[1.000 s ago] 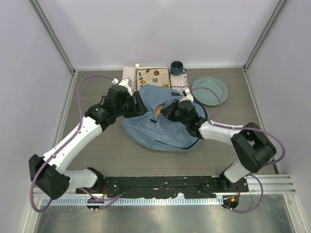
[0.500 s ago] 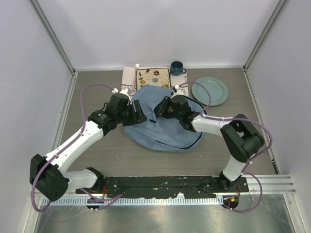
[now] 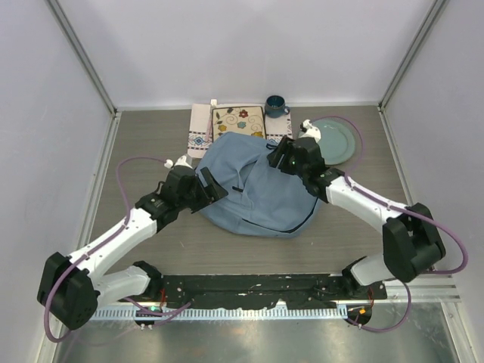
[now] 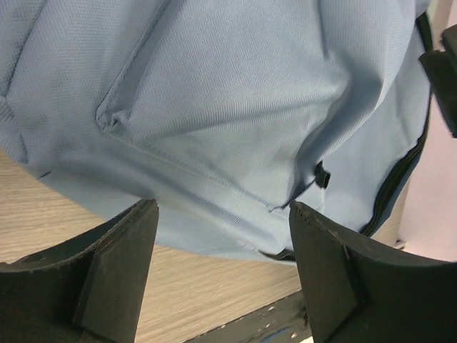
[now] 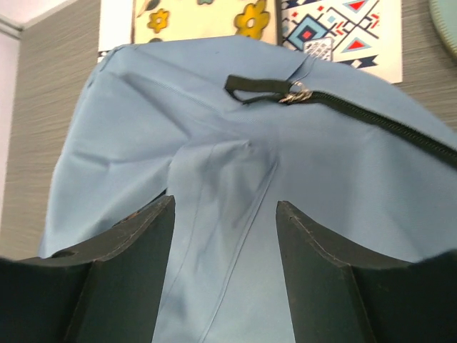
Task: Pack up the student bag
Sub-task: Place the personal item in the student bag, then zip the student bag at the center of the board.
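1. Top external view: the student bag (image 3: 253, 189), a large light-blue fabric backpack, lies slumped at the centre of the table (image 3: 151, 144). Its far edge overlaps a flower-patterned square plate on a cloth mat (image 3: 238, 121) at its 12 o'clock.
2. A dark mug (image 3: 275, 105) stands behind the bag at about 1 o'clock. A pale green plate (image 3: 333, 141) lies near the bag at 2 o'clock.
3. The left gripper (image 3: 213, 188) sits at the bag's 9 o'clock edge with its jaws spread and nothing between them. In the left wrist view, blue fabric bulges just beyond the fingertips, with bare wood below.
4. The right gripper (image 3: 277, 151) hovers over the bag's 1 o'clock corner, also spread wide and holding nothing. The right wrist view looks down on creased fabric.
5. The bag looks soft, limp and light, so it will likely sag and fold rather than keep its shape when lifted. A pinch on loose cloth may only drag a wrinkle.
6. Firmer holds are probably the black pull loop (image 5: 253, 86) at the head of the dark zipper (image 5: 385, 118), or a stitched seam.
7. The zipper runs out of the right wrist view, so whether the bag is fully closed is unclear. Its straps, its underside and anything inside are hidden.
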{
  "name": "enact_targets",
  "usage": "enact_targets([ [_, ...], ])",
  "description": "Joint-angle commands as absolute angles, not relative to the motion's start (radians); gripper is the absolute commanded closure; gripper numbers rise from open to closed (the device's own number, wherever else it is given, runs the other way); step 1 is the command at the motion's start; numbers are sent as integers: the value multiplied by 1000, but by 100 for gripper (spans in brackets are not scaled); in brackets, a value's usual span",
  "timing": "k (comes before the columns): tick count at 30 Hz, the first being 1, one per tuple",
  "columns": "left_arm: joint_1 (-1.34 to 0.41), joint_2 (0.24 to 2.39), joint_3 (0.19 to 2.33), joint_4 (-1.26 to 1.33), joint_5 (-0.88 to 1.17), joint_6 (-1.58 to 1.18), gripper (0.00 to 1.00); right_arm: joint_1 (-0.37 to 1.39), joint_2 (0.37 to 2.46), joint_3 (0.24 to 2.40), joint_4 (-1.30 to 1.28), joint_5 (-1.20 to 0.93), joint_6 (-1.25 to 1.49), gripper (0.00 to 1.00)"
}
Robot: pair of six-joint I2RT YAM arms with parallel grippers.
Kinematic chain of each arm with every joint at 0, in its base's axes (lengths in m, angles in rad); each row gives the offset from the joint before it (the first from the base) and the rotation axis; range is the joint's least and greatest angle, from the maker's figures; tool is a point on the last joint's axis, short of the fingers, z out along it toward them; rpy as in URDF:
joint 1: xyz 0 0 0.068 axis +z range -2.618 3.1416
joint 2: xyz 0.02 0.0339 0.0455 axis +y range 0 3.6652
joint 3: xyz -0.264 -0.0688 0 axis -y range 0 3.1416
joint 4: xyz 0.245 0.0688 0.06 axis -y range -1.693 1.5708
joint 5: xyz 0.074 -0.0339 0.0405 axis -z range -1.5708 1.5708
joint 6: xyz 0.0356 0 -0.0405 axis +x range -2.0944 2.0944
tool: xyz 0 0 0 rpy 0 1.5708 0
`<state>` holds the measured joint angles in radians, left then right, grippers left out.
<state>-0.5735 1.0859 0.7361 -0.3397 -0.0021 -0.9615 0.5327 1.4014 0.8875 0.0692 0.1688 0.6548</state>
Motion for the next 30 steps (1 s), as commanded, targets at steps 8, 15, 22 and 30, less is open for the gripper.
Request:
enact_targets([
  [8, -565, 1250, 657, 70, -25, -1101, 18, 433, 1687, 1127, 32, -64, 627, 29],
  [15, -528, 1342, 594, 195, 38, -1141, 62, 420, 1641, 1022, 93, -139, 652, 99],
  [22, -332, 1313, 604, 169, 136, -1060, 100, 419, 1520, 850, 118, -143, 704, 99],
  [30, -123, 1333, 836, -95, 270, -850, 100, 486, 1367, 683, 132, -212, 791, 99],
])
